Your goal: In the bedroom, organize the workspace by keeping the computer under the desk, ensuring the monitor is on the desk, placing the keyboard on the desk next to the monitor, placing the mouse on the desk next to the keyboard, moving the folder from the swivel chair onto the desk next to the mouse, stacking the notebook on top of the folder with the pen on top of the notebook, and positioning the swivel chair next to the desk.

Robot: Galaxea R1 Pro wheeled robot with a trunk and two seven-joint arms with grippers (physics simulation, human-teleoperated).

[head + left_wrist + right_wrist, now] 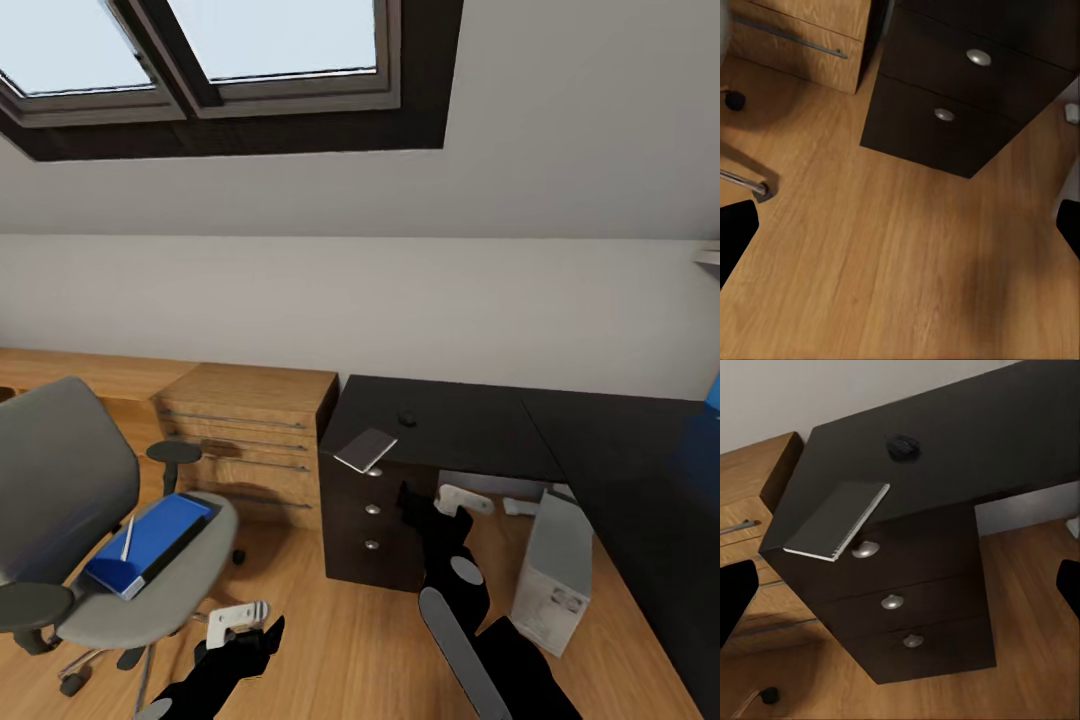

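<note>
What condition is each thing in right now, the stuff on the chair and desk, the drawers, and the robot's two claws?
folder: lying flat on the swivel chair seat
pen: resting on the folder
notebook: closed, on the desk, one corner overhanging the front edge
mouse: sitting on the desk, apart from the notebook
desk drawers: all shut
computer: upright on the floor under the desk
left gripper: open, empty
right gripper: open, empty

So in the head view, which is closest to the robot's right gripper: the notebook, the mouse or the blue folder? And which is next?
From the right gripper:
1. The notebook, overhanging the desk's front corner.
2. The mouse, farther back on the desktop.
3. The blue folder, away on the swivel chair seat.
</note>
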